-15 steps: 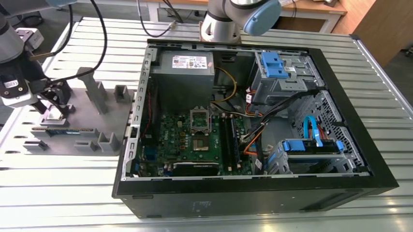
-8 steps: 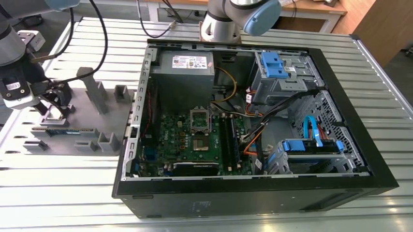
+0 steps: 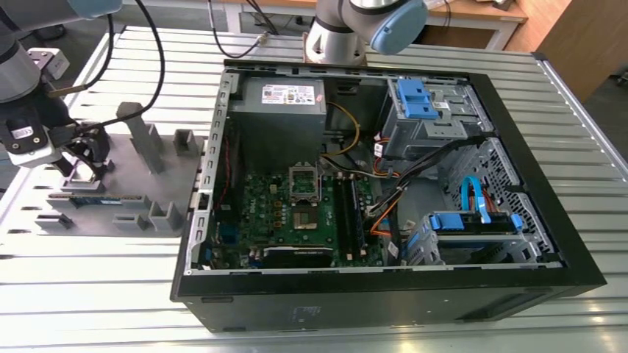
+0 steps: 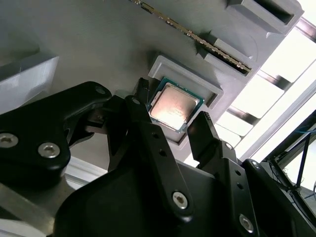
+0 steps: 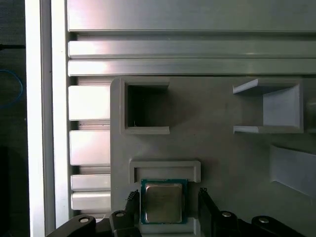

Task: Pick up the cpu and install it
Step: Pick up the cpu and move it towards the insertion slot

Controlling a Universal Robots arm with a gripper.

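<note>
The cpu [image 4: 174,104], a small square chip with a shiny metal top, lies flat in a shallow pocket of the grey moulded tray [image 3: 157,193]. It also appears in the first wrist view, cpu [image 5: 163,202]. My gripper [image 4: 173,112] hangs low over that pocket at the exterior view's left, gripper [image 3: 87,163]. It is open, with one black finger [image 4: 140,106] on each side of the chip and a small gap to it on both sides. The green board [image 3: 279,213] with its dark socket [image 3: 305,218] lies inside the open computer case.
A long green memory stick [image 4: 202,39] rests in a tray slot beside the cpu pocket. Upright grey posts [image 3: 147,140] stand on the tray. The black case [image 3: 393,294] holds cables, blue drive brackets and a power supply. Ribbed metal tabletop [image 3: 98,279] surrounds everything.
</note>
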